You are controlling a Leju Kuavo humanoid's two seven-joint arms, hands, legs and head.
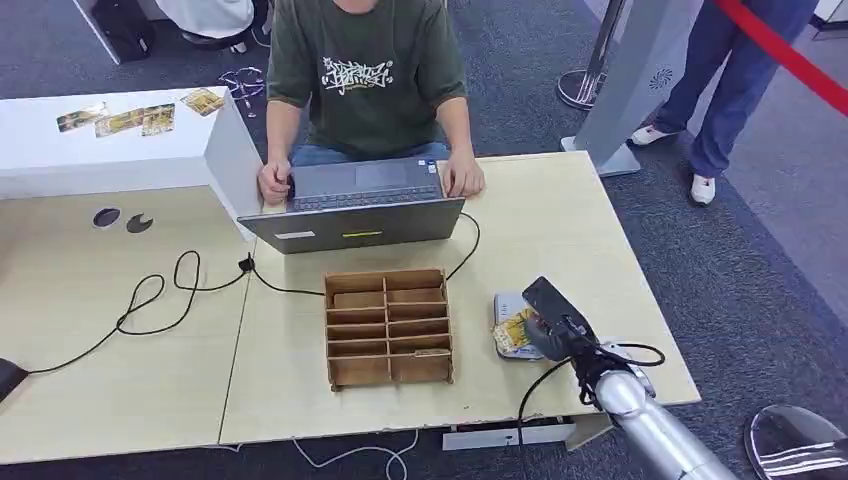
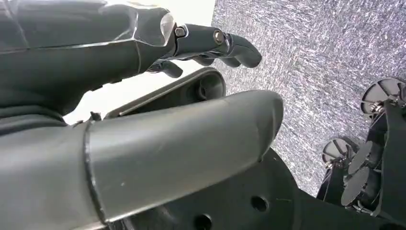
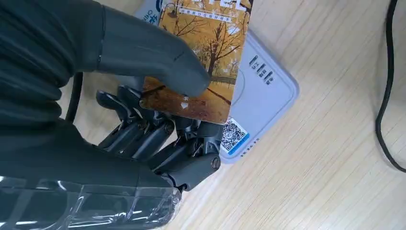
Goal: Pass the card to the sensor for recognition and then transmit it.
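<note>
My right hand [image 1: 557, 325] pinches a card [image 3: 206, 52] printed with an orange autumn-tree picture between its thumb and its fingers. The card hovers right over the pale grey sensor pad [image 3: 268, 96], which lies flat on the wooden table [image 1: 560, 220] to the right of the divider box. In the head view the card [image 1: 514, 331] covers much of the sensor pad [image 1: 503, 303]. A QR sticker [image 3: 233, 136] on the pad peeks out beneath the card. My left hand [image 2: 158, 96] hangs beside the table over grey carpet, its fingers loosely curled with nothing in them.
A wooden divider box [image 1: 388, 327] with several slots stands mid-table. Behind it a seated person rests their hands at either side of a laptop [image 1: 355, 205]. Black cables [image 1: 170, 295] trail across the left table. Several more cards [image 1: 120, 120] lie on the white counter at the far left. Another person [image 1: 725, 90] stands at the right.
</note>
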